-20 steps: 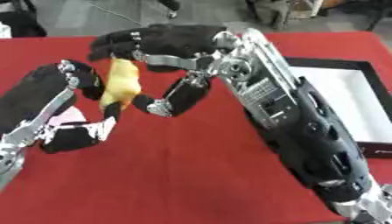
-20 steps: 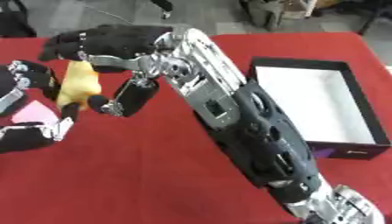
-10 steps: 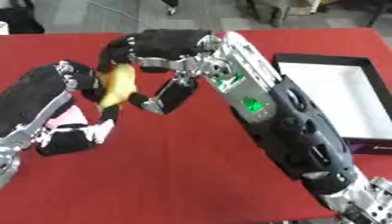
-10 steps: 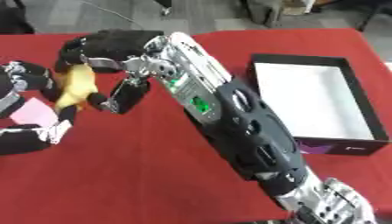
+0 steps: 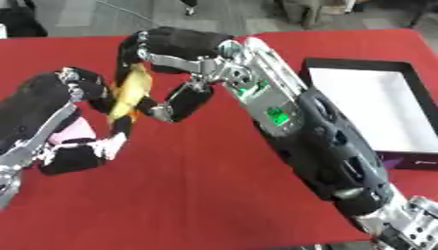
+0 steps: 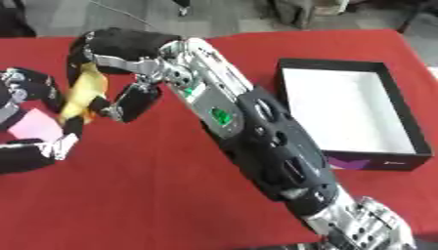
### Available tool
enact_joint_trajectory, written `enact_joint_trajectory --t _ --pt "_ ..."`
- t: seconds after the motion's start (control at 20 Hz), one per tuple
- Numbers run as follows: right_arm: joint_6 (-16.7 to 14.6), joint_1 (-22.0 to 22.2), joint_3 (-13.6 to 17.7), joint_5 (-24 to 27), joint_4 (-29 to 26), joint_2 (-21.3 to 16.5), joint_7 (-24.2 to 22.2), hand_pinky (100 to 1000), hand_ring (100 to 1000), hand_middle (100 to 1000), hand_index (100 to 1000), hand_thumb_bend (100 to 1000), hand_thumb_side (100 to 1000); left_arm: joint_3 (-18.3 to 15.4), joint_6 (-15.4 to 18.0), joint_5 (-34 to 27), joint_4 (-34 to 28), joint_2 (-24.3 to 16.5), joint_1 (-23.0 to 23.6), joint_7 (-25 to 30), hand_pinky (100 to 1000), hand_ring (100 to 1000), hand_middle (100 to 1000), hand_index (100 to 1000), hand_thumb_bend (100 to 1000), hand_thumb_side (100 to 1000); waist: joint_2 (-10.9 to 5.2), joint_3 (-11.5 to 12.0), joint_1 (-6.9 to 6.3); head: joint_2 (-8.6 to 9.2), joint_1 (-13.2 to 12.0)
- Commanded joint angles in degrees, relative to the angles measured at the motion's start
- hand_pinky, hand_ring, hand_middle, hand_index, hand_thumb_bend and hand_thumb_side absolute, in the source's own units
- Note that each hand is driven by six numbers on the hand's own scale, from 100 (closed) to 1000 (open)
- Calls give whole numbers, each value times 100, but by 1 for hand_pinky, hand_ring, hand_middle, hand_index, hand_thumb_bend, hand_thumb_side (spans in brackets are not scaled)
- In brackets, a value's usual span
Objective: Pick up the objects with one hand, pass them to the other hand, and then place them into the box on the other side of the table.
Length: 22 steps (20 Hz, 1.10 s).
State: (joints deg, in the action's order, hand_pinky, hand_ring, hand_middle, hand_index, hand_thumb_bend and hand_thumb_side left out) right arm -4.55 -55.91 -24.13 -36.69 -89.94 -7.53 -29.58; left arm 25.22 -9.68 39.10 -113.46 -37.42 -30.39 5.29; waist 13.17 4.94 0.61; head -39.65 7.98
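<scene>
Passing is the step in hand: the yellow object [image 5: 130,93] hangs well left of the box [image 6: 352,110], with both the left hand [image 5: 64,114] and right hand [image 5: 171,53] curled round it. Release, carry and placing in the box remain.

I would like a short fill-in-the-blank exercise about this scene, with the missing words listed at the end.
1. The cloth on the table is ____ in colour.
2. The yellow object is held between the left hand and the ____ hand.
3. The inside of the box is ____ in colour.
4. The box lies on the robot's ____ side.

Missing words: red; right; white; right
</scene>
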Motion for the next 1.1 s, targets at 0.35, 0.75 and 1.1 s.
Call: enact_joint_trajectory --t 0.35,0.75,1.1 --pt "444 -61 -27 952 -115 -120 294 841 861 371 433 100 149 -129 -411 166 -87 -105 48 -365 722 657 660 829 288 368 -76 -4 -25 26 -36" --pt "793 142 321 1291 -607 -546 451 847 859 373 435 100 133 -423 -1631 -115 -17 -129 359 -803 733 715 728 918 554 546 -75 -51 -11 11 -114" --pt "1168 500 919 1732 -941 -1034 805 867 878 386 449 100 109 -871 -1932 -446 -79 -183 724 -1373 713 697 704 908 566 561 -75 -99 0 23 -200"
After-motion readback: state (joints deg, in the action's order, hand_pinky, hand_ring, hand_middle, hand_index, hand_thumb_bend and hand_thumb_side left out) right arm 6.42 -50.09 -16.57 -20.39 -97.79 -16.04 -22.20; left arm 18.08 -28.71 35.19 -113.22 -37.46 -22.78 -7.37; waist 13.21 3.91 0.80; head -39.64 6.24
